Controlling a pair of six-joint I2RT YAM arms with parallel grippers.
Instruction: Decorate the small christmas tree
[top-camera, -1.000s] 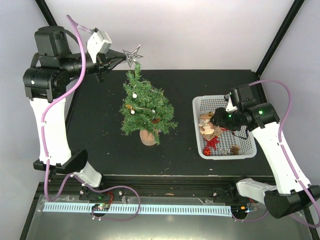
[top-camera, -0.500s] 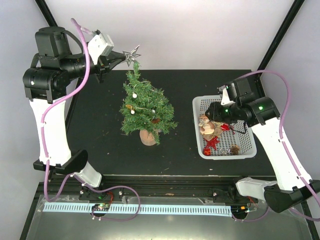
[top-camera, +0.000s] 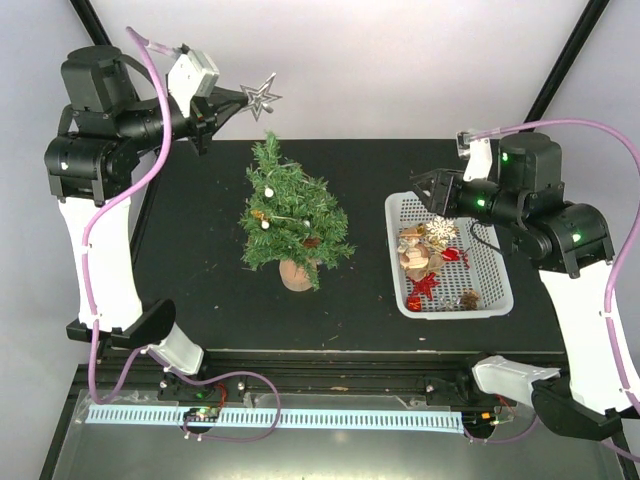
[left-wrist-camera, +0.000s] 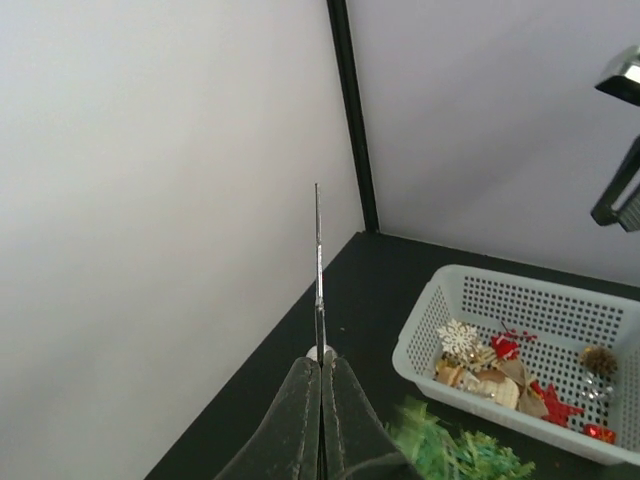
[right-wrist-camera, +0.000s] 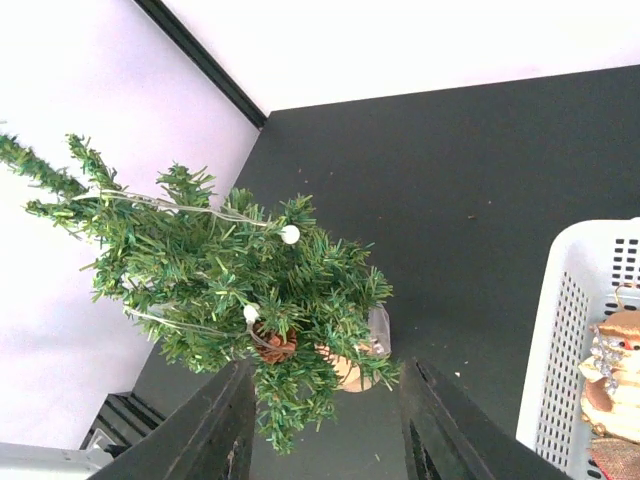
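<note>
Left wrist: star (left-wrist-camera: 318, 270), seemingly edge-on

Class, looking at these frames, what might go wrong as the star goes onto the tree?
The left end effector pinches the silver star by one tip, so it may twist or slip. The small christmas tree stands free on a narrow wooden stump; pressing on its top might topple it.

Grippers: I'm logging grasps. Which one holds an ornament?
The left gripper, shut on the silver star near the top of the small christmas tree; the right gripper stands open and empty.
</note>
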